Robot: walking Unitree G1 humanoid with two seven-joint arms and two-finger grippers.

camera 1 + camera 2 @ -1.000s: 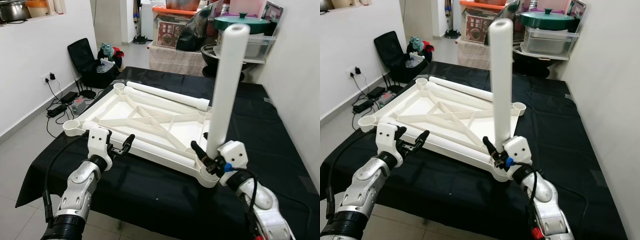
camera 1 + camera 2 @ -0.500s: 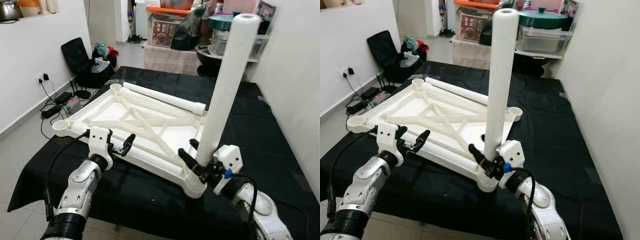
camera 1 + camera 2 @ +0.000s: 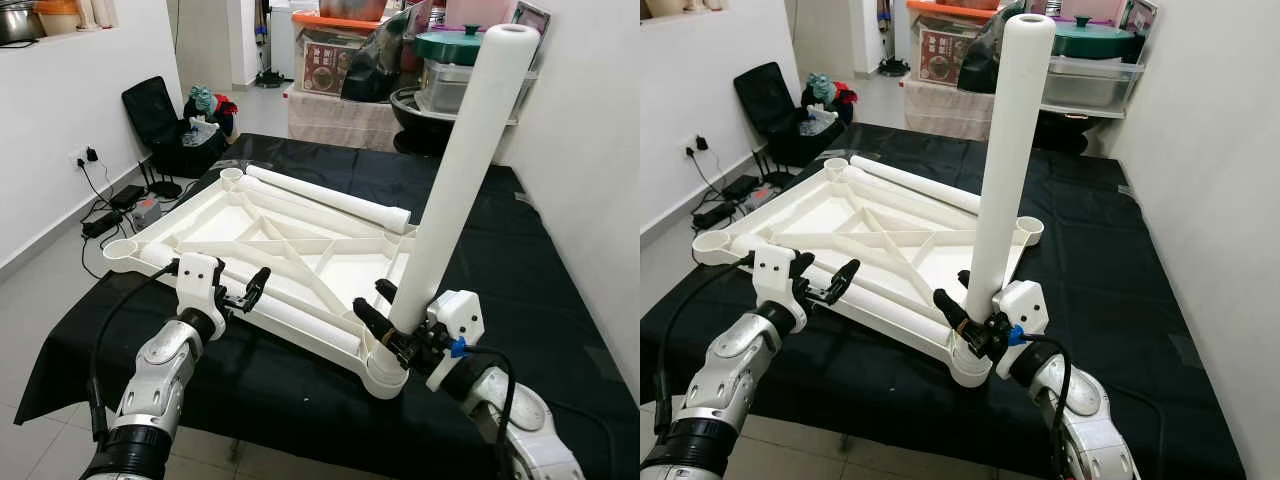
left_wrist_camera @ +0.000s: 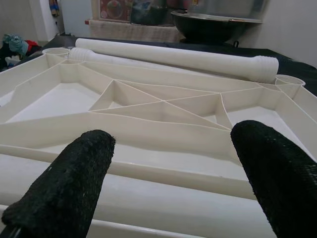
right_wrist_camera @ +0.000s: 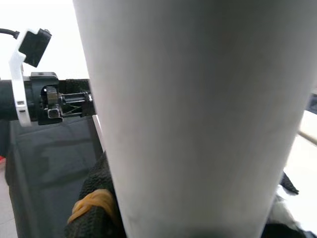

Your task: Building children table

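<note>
Lying upside down on a black cloth, the white table top shows its ribbed underside and a round socket at each corner. At 9 o'clock from the frame, near the wall, cables and a power strip sit on the floor; at 11 o'clock stands a black chair with clothes on it.

The left gripper hovers at the frame's near edge, fingers spread apart and holding nothing; in the left wrist view the two black fingers point across a loose leg lying along the near rail. A second loose leg lies along the far edge, at 12 o'clock from the frame's centre.

The right gripper is clamped around the lower end of a third white leg. This leg stands nearly upright, tilted slightly away to the right, its base at the near right corner socket. Whether it is fully seated cannot be told. Behind, at 1 o'clock, a shelf holds a green-lidded pot and boxes.
</note>
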